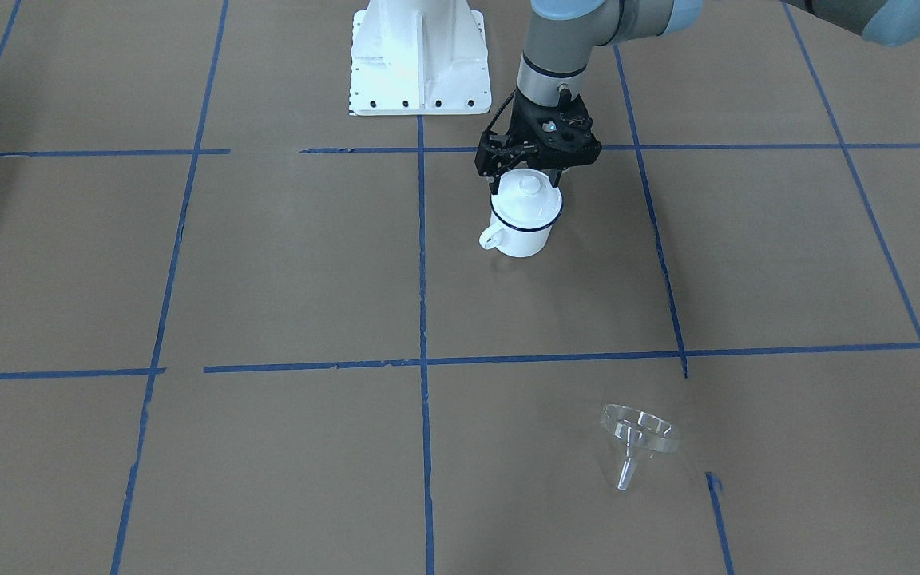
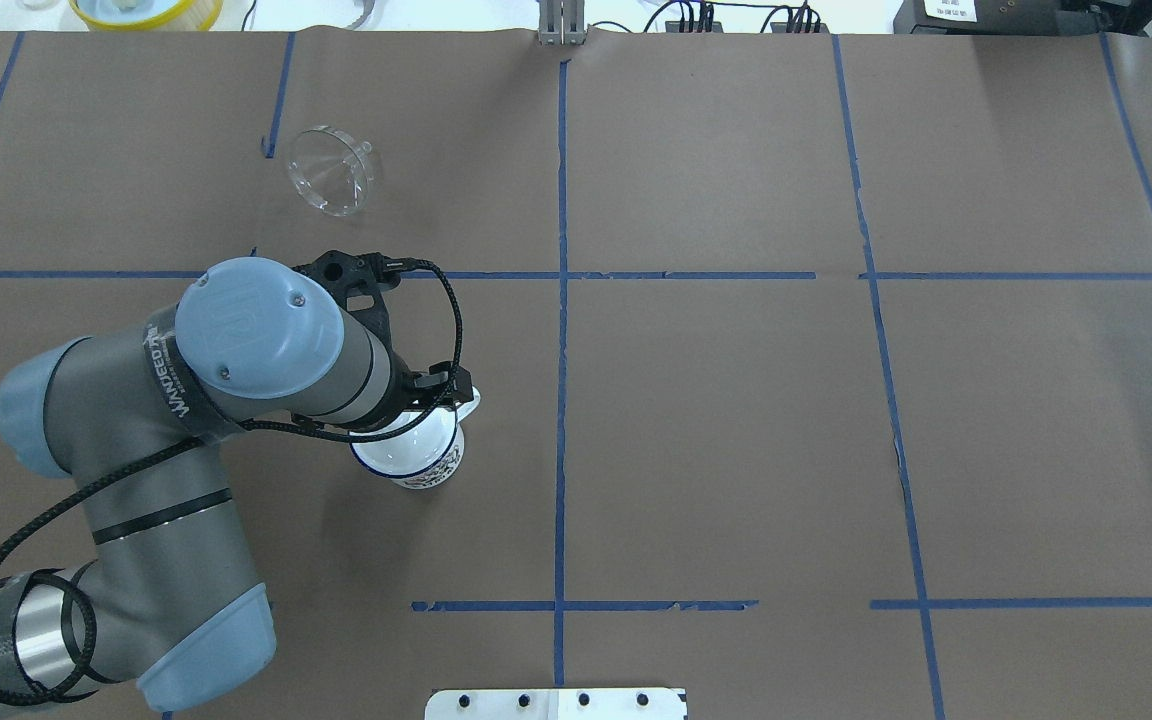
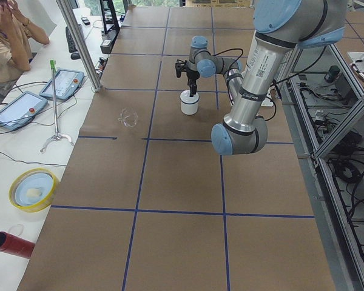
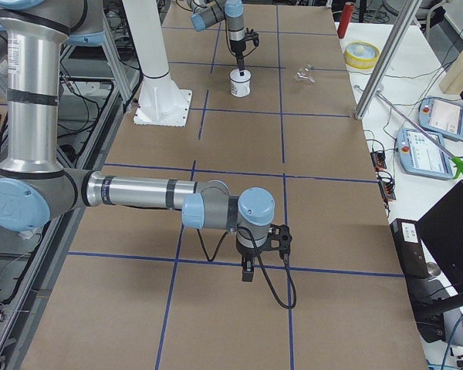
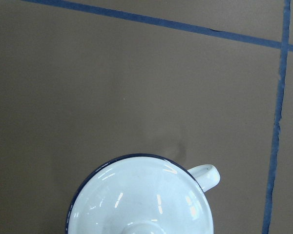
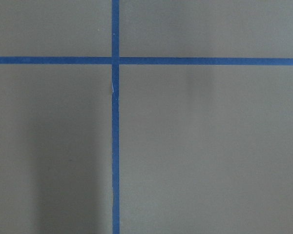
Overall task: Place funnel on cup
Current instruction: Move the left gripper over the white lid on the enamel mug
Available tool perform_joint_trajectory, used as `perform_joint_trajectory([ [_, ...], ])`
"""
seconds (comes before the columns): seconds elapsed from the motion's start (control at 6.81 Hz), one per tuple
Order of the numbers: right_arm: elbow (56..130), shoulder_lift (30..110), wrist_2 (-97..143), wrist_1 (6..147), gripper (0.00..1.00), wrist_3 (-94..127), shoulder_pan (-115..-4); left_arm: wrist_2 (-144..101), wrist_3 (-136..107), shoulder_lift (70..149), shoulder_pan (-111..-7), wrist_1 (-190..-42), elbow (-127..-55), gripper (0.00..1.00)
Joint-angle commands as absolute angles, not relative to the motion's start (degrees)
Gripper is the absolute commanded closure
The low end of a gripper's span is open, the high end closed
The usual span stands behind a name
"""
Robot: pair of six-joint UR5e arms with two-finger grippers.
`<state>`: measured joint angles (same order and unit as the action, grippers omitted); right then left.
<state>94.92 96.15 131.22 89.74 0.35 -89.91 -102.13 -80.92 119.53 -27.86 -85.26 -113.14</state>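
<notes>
The clear funnel point(image 1: 640, 435) lies tipped on its side on the brown paper-covered table point(image 1: 268, 279), its wide rim toward the robot and its spout pointing away. It sits on the robot's left half, beyond a blue tape line point(image 1: 556, 357) and well apart from the cup point(image 1: 522, 235). Nothing touches it.

The white cup stands upright nearer the robot's base point(image 1: 420, 56), its loop handle point(image 1: 492, 238) turned toward the table's centre line. A round white lid point(image 1: 525, 200) with a knob rests on its blue rim.

Directly above the cup hangs the left gripper point(image 1: 529, 182), pointing straight down. Its fingers point(image 1: 494, 185) are spread wide, one on each side of the lid, and hold nothing. Whether they touch the lid cannot be told.

The right gripper point(image 4: 248, 271) hangs low over bare paper near a tape line, at the table's opposite end, far from cup and funnel. Only the side view shows it, with its fingers spread wide.
</notes>
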Motion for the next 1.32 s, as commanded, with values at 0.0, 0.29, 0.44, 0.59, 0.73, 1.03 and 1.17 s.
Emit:
perform_joint_trajectory([
  [0.0,94.9,96.2,131.2,89.7,0.00,0.4,-89.9,-102.1,-80.9,118.8,-28.0,-85.3,-113.2,0.02],
  [0.29,94.9,96.2,131.2,89.7,0.00,0.4,-89.9,-102.2,-80.9,118.8,-27.8,-85.3,-113.4,0.11],
  [0.44,94.9,96.2,131.2,89.7,0.00,0.4,-89.9,-102.2,-80.9,118.8,-27.7,-85.3,-114.1,0.12],
  [0.59,94.9,96.2,131.2,89.7,0.00,0.4,-89.9,-102.2,-80.9,118.8,-27.5,-85.3,-114.2,0.12],
  [0.73,94.9,96.2,131.2,89.7,0.00,0.4,-89.9,-102.2,-80.9,118.8,-27.5,-85.2,-114.2,0.27],
  [1.03,94.9,96.2,131.2,89.7,0.00,0.4,-89.9,-102.2,-80.9,118.8,-27.5,-82.0,-115.4,1.00],
  [1.17,94.9,96.2,131.2,89.7,0.00,0.4,-89.9,-102.2,-80.7,118.8,-27.5,-79.7,-117.1,1.00],
])
